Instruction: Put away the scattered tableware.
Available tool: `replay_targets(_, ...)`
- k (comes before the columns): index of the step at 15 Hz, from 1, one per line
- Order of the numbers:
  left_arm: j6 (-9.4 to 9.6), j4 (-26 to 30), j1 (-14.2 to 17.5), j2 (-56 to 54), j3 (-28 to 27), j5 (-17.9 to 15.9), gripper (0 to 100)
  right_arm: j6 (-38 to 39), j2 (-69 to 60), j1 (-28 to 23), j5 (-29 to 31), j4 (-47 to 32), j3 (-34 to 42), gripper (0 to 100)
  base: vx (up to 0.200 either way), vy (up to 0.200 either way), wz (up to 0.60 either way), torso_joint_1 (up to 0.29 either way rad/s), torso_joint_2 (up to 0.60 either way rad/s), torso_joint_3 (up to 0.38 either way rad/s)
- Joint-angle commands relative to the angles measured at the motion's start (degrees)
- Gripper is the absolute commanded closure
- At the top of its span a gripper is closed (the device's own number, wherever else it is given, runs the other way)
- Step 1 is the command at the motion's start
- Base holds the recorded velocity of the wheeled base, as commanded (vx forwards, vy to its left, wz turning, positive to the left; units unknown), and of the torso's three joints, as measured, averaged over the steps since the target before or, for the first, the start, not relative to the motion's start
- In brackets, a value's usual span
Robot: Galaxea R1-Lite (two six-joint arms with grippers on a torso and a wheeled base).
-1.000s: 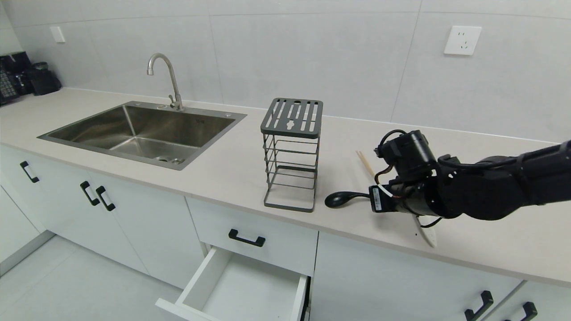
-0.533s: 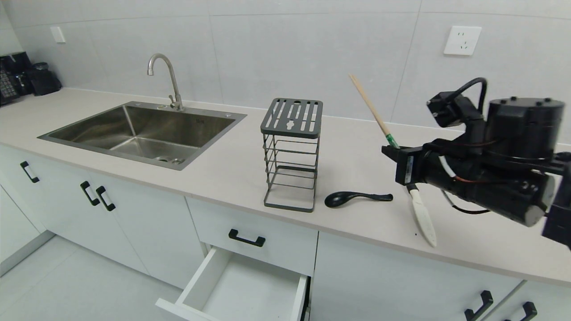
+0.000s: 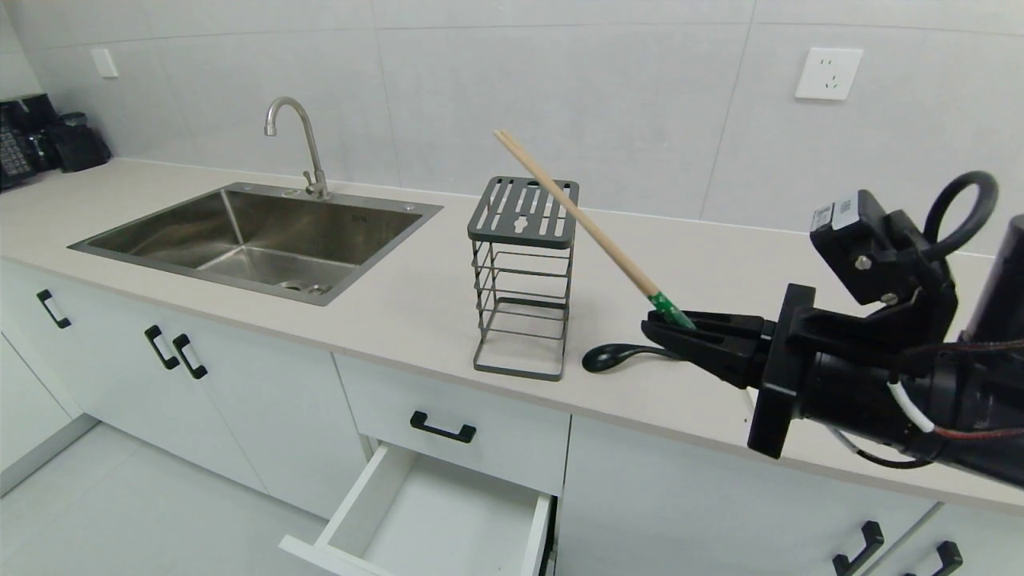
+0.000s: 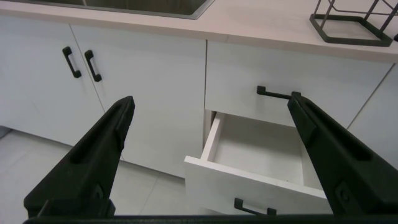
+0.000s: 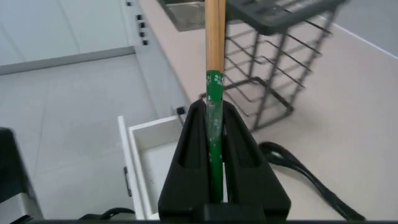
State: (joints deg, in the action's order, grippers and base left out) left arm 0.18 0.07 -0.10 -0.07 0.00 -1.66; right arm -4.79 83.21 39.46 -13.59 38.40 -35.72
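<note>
pale bench (image 3: 400,304) under grey tiles: right end effector (image 3: 668,330) clamps the green end of the chopsticks (image 3: 576,216), slanting up toward the wire rack (image 3: 524,272). light, stiff, slick wood, likely to pivot; nearer mid-length seems steadier. left end effector (image 4: 210,104) gapes open by the drawer (image 4: 249,180)

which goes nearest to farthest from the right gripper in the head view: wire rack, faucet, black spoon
From the right gripper, which holds the chopsticks:
1. black spoon, just below the gripper's tip.
2. wire rack, further to the robot's left.
3. faucet, far left at the back.
</note>
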Motion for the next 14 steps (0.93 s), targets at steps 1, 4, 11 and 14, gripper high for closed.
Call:
replay_targets(1,-0.01,0.01,0.01,0.07,0.0,-0.01,0,-0.13,2.92,4.4,0.06,0.01,-0.84,100,0.0,0.0,0.0,0.0,0.0,0.0)
replay_targets(4,-0.01,0.01,0.01,0.07,0.0,-0.01,0,-0.13,13.03,10.9,1.73,-2.28,-9.28,100,0.0,0.0,0.0,0.0,0.0,0.0)
replay_targets(11,-0.01,0.01,0.01,0.07,0.0,-0.01,0,-0.22,21.82,17.32,15.0,-14.85,-13.59,100,0.0,0.0,0.0,0.0,0.0,0.0)
replay_targets(14,-0.01,0.01,0.01,0.07,0.0,-0.01,0,-0.48,23.66,18.55,15.17,-22.23,-16.93,100,0.0,0.0,0.0,0.0,0.0,0.0)
